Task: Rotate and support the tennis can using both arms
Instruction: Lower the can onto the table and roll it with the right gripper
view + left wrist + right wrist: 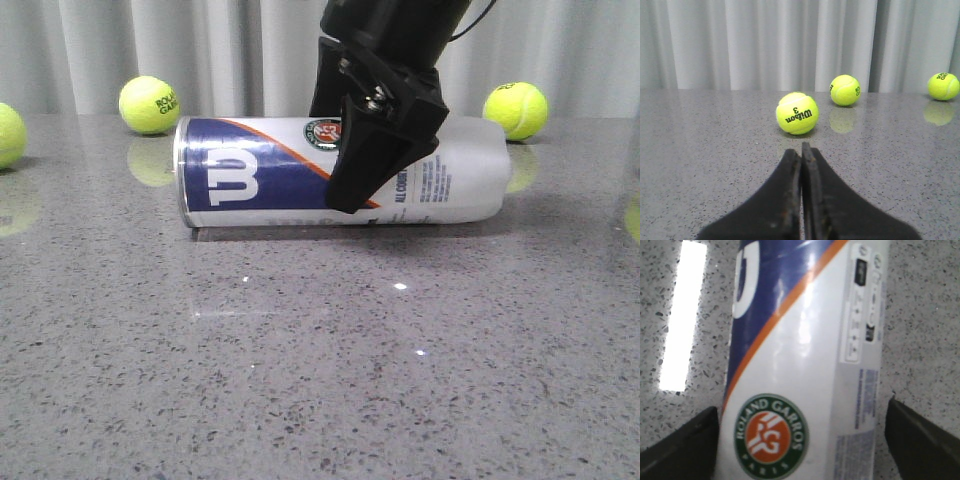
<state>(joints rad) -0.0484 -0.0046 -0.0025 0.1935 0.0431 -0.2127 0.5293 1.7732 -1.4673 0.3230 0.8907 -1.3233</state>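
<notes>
While the tennis can (300,172) lies on its side across the middle of the front view, silver rim toward frame left and the white end toward frame right, the right gripper (385,140) hangs over it from the top centre of the frame. Its black finger covers the can's mid-section, just right of the round green-orange emblem.

Right wrist view: tennis can (805,360) fills the centre, navy section and orange stripe in the upper part, "Roland Garros Paris" emblem low in the frame. Right gripper (802,450) spread wide; one fingertip (685,445) sits at lower left, the other at lower right, the can between them. The lower-left tip looks against or just beside the label edge; a strip of speckled table (920,315) shows between the can and the lower-right tip. Contact: cannot tell for certain.

Left wrist view: left gripper (802,200) clenched, fingers pressed flat together at bottom centre, nothing between them. Ahead of it on the grey table, a tennis ball (797,113) marked "Wilson 3" at frame centre; two more balls farther off toward the upper right. Pale curtain (765,45) across the top.
</notes>
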